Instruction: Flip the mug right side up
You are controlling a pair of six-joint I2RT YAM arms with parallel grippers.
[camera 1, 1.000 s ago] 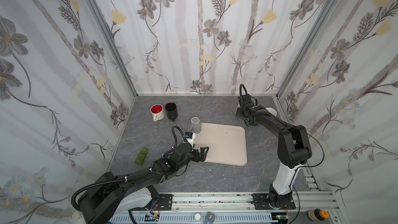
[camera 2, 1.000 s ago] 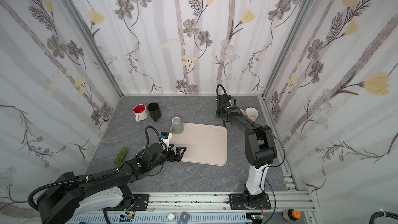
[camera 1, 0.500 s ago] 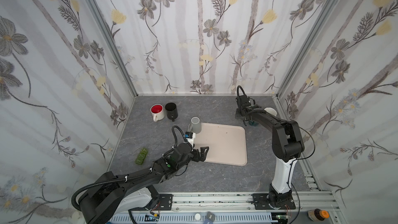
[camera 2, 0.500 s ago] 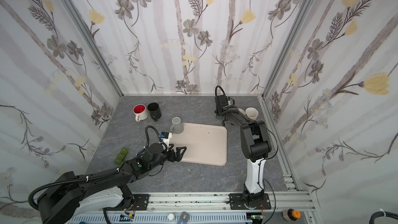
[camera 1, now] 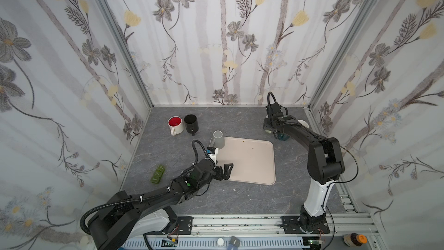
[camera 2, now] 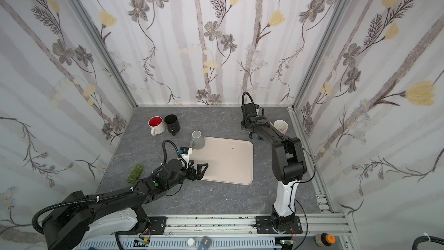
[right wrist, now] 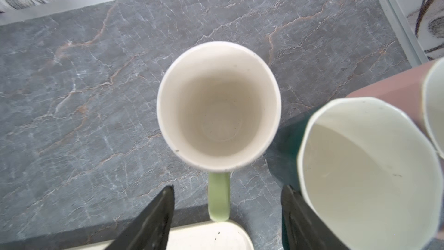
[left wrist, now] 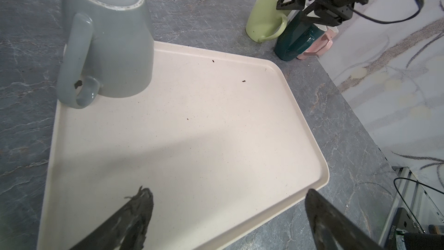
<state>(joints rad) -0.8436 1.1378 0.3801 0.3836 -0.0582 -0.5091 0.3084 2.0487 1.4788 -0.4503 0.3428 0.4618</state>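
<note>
The left arm [camera 1: 156,193] lies low and stretched from its base at the near left, with the wrist almost level. The left end effector [camera 1: 227,168] hangs above the near left edge of the tray [camera 1: 252,162], its jaws fully spread and with nothing between them.

The right arm [camera 1: 324,159] rises from the near right base, bends at the elbow and reaches to the far right part of the bench [camera 1: 240,121]. The right end effector [right wrist: 228,188] points straight down, released: in the right wrist view its fingers [right wrist: 153,217] stand apart on both sides of the handle of the green mug [right wrist: 218,107], with a gap on each side. This mug stands upright on the bench, just beyond the far right corner of the tray. A teal mug [right wrist: 360,164] and a pink mug [right wrist: 384,87] stand upright beside it.

The grey mug [camera 1: 219,138] stands bottom up on the far left corner of the tray.
</note>
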